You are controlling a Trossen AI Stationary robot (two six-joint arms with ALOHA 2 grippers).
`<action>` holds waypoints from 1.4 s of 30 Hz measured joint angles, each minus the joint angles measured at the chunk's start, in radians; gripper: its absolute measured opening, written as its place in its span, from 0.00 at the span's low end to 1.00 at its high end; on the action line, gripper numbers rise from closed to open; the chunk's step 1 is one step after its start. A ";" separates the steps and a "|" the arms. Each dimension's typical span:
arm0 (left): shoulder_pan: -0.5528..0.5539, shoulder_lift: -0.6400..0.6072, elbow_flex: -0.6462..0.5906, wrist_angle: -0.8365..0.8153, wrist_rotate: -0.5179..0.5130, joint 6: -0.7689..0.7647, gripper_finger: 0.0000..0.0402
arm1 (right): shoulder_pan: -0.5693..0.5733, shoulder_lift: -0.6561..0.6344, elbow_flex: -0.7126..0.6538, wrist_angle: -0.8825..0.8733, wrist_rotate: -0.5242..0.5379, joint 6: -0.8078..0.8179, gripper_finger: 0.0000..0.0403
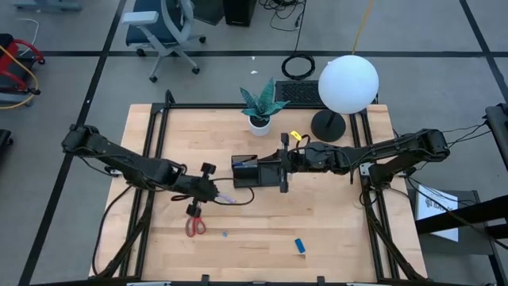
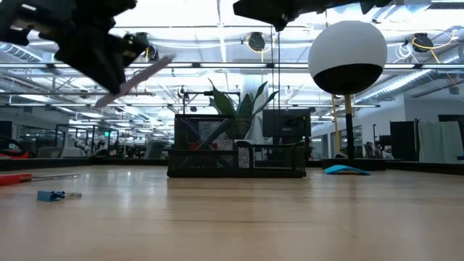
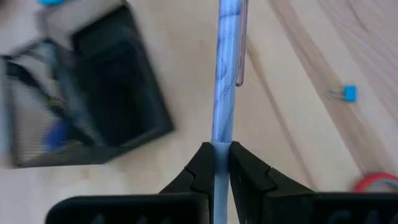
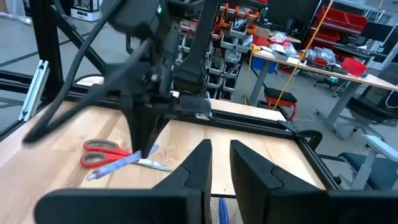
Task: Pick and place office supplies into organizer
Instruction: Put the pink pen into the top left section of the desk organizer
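My left gripper [image 1: 213, 193] is shut on a pale blue pen [image 3: 227, 68] and hangs above the table left of centre. The organizer [image 1: 254, 171], a black mesh tray with pens in it, stands on the table at the middle, just beyond the pen's free end. My right gripper [image 4: 216, 155] hovers level above the organizer's right end; its fingers stand a narrow gap apart with nothing between them. Red-handled scissors [image 1: 195, 226], a small blue clip [image 1: 225, 234] and a blue block [image 1: 300, 245] lie flat on the near part of the table. My left gripper pinches the pen near one end [image 3: 221, 149] between its two fingers. The fingers slant down from the table's left. The rest of the pen [image 2: 141, 75] sticks out past the fingertips toward the organizer, tilted and lifted clear of the table.
A potted green plant [image 1: 259, 107] and a lamp with a white globe [image 1: 348, 83] on a black round base [image 1: 328, 125] stand behind the organizer. A small yellow thing [image 1: 296, 137] is fixed on my right gripper. Bare wood stretches along the near right.
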 joint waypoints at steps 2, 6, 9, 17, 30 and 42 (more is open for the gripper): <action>0.000 -0.034 0.000 0.001 -0.044 -0.003 0.08 | 0.000 0.000 0.000 0.012 0.000 0.011 0.12; 0.000 -0.099 0.000 0.015 -0.130 -0.003 0.08 | 0.001 0.000 0.000 0.027 -0.003 0.018 0.12; 0.001 -0.147 0.001 0.063 -0.169 0.009 0.08 | 0.007 0.000 0.000 0.027 -0.004 0.018 0.12; 0.010 -0.243 0.001 0.271 -0.181 0.052 0.08 | 0.013 0.000 0.000 0.067 -0.158 0.018 0.25; 0.016 -0.227 0.002 0.512 -0.154 0.079 0.08 | 0.017 0.000 0.000 0.200 -0.240 0.066 0.74; 0.065 -0.139 0.002 0.599 -0.147 0.084 0.08 | 0.046 0.000 0.000 0.316 -0.233 0.018 0.78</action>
